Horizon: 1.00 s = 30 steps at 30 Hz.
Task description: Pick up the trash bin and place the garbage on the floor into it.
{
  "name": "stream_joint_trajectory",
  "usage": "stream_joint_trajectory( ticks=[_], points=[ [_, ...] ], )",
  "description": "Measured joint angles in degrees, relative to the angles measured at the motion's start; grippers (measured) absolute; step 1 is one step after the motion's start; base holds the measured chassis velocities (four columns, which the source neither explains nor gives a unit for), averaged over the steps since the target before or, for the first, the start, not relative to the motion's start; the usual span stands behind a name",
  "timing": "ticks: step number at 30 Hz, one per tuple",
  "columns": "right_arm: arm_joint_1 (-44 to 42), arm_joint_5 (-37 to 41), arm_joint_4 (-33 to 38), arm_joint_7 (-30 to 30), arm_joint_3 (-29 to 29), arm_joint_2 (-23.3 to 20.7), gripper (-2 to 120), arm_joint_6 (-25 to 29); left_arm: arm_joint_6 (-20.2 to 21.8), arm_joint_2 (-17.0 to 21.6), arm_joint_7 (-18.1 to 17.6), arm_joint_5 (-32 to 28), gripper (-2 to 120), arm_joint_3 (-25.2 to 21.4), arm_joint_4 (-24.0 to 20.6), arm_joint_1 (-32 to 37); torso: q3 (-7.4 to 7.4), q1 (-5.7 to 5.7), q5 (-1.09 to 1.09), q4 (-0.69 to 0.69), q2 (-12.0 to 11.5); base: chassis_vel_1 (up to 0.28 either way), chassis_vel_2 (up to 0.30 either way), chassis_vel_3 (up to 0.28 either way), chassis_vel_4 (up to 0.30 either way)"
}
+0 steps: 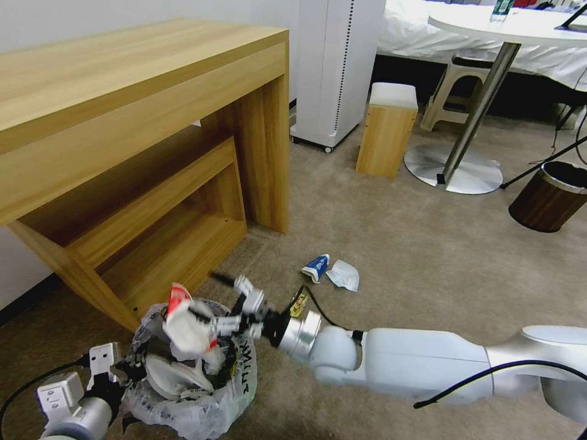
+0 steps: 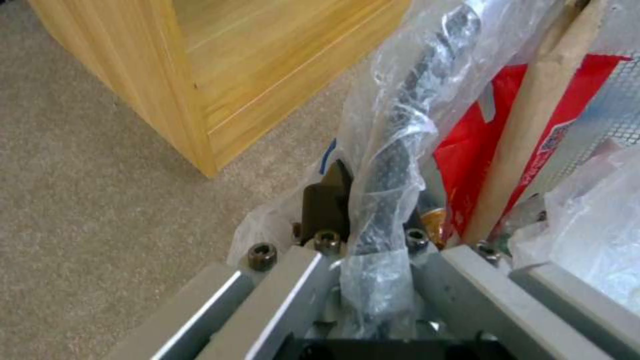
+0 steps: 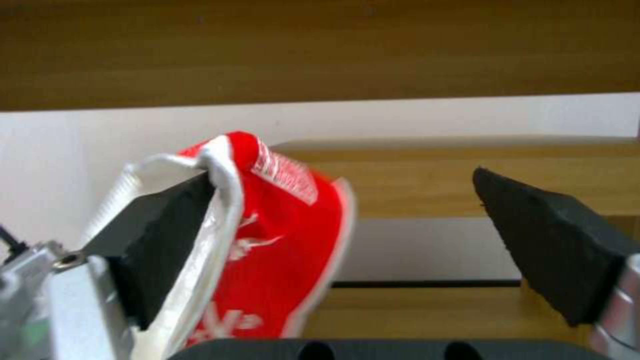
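Observation:
The trash bin (image 1: 202, 403), lined with a crinkly whitish bag, hangs at the lower left above the beige floor (image 1: 397, 244). My left gripper (image 1: 119, 370) is shut on its bag-covered rim (image 2: 400, 115). Inside it are a red wrapper (image 2: 473, 145), a wooden stick (image 2: 527, 135) and white pieces. My right gripper (image 1: 211, 299) is over the bin's mouth and stands open. A red-and-white wrapper (image 3: 280, 225) leans against one pad (image 3: 167, 240), clear of the other. On the carpet behind lie a blue-white wrapper (image 1: 316, 266) and a crumpled white tissue (image 1: 344, 274).
A wooden desk (image 1: 122, 122) with a low shelf stands close behind the bin. Farther back are a white unit (image 1: 336, 61), a wooden stool (image 1: 387, 128), a round table's metal base (image 1: 452, 171) and a dark brown bin (image 1: 550, 195) at the right.

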Motion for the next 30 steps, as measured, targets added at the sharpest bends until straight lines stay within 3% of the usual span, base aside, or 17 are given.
stream_joint_trajectory(
  ticks=[8, 16, 30],
  points=[
    [-1.1, -1.7, -0.1, 0.1, -1.6, -0.2, 100, 0.0, -0.1, -0.6, 0.0, 0.2, 0, -0.3, -0.8, 0.5, 0.0, 0.0, 0.0, 0.0, 0.0, 0.0, 0.0, 0.0, 0.0],
    [1.4, -2.6, -0.2, 0.1, -9.7, -0.8, 100, 0.3, -0.2, -1.6, 0.1, 0.6, 0, -0.3, -1.7, 0.5, 0.0, 0.0, -0.01, 0.01, 0.0, 0.0, 0.0, 0.0, 0.0],
    [2.6, -3.6, 0.6, -1.1, -15.1, -2.2, 100, 0.6, -0.2, -2.6, 0.1, 1.1, 0, -0.5, -1.9, 0.6, 0.0, 0.0, 0.0, 0.01, 0.0, 0.0, 0.0, 0.0, 0.0]
  ],
)
